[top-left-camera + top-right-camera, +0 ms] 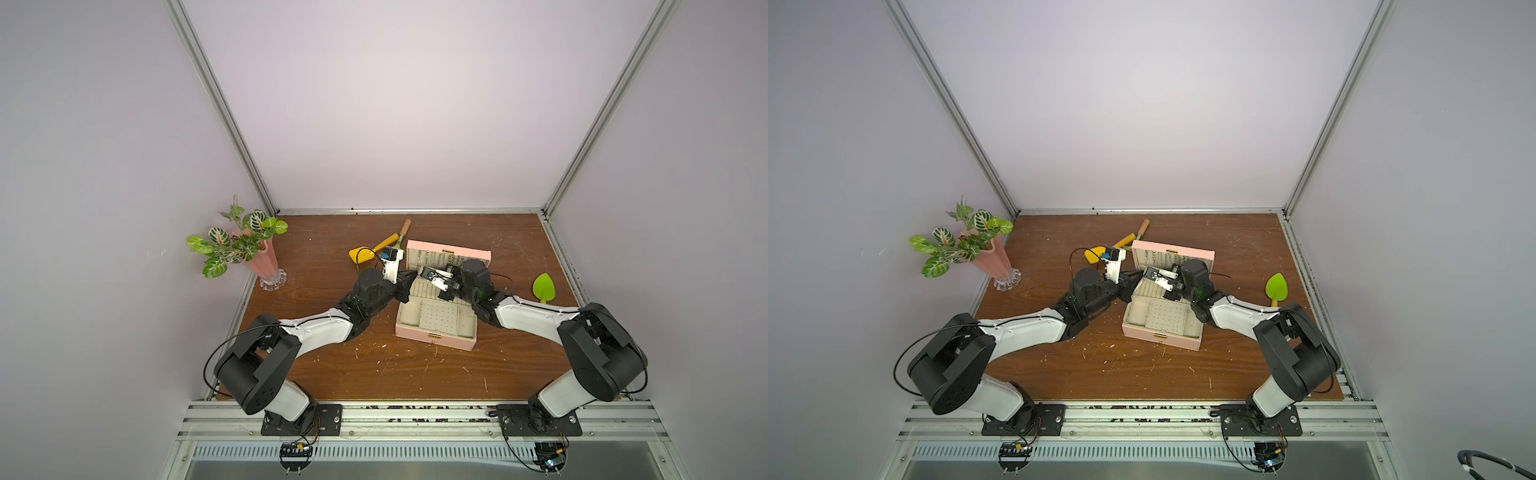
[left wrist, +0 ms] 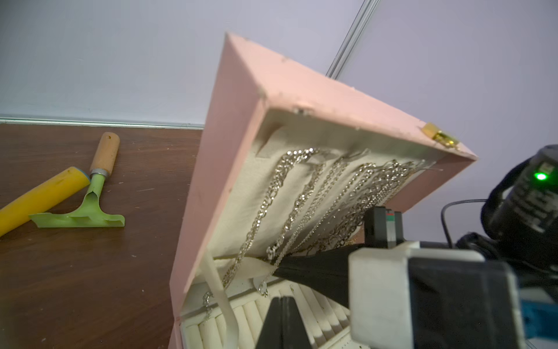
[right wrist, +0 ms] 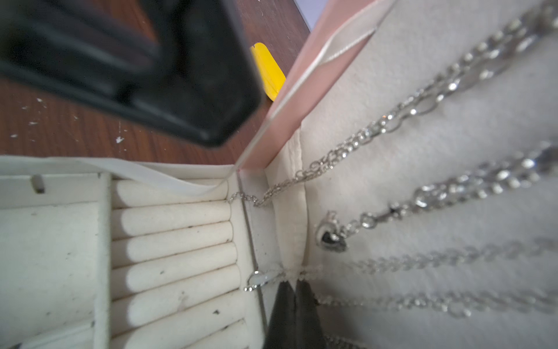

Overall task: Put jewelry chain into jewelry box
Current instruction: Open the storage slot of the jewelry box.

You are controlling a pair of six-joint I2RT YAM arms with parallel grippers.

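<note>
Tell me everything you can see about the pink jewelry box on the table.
The jewelry box is a pink rectangular case standing open on the brown table, lid raised. Its cream padded interior has ring rolls, a perforated panel and side compartments; silver chains hang inside the lid. A gold clasp sits on the lid's edge. The left gripper and right gripper, both shut, reach inside near the hinge; the right's tips seem to meet a chain.
</note>
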